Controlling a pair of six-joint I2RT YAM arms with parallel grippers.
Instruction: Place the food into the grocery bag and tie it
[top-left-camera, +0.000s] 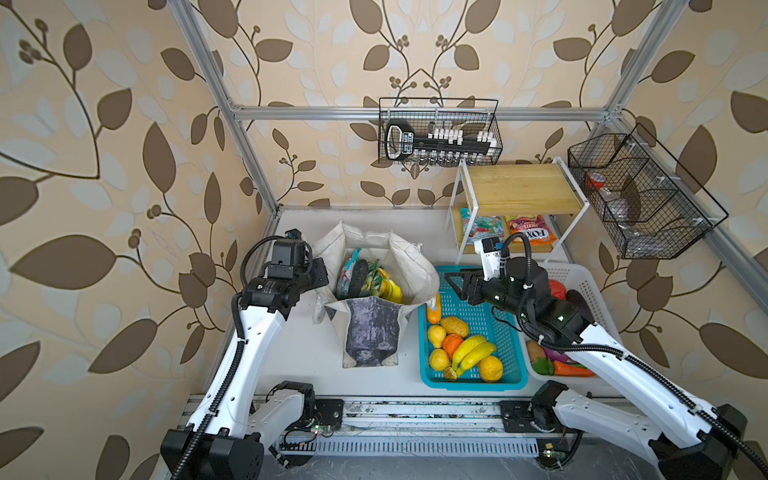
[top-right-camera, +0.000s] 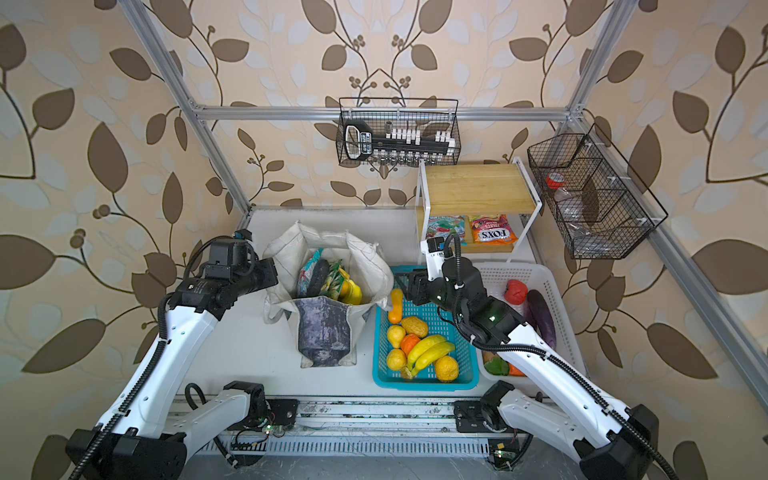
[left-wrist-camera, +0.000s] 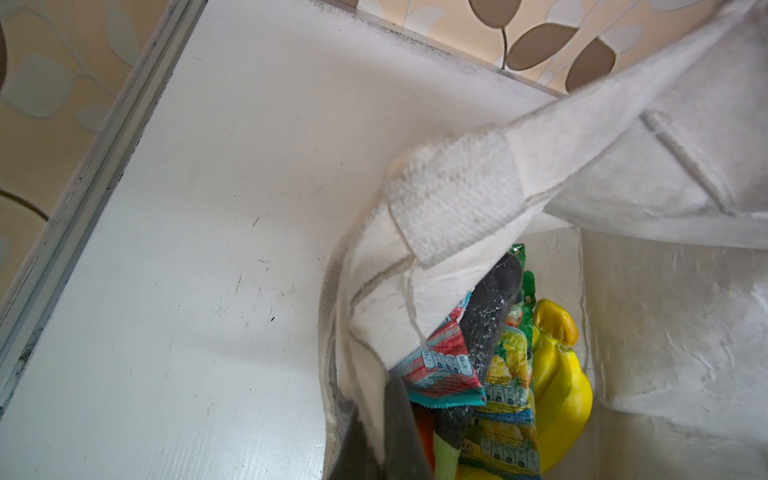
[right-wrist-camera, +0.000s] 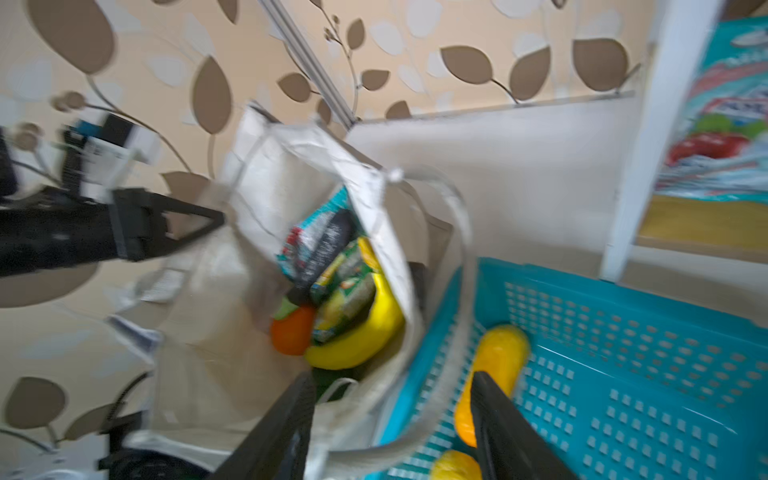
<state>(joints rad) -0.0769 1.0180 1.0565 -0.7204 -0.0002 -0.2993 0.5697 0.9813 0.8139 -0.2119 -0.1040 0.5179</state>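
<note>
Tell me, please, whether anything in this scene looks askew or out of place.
The grocery bag sags sideways: its rim and a strap handle droop over the far corner of the turquoise basket, overlapping it.

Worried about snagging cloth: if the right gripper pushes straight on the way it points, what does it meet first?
Most likely the white strap handle of the cloth tote: it loops between the right gripper's open fingers. Blur leaves depth uncertain.
</note>
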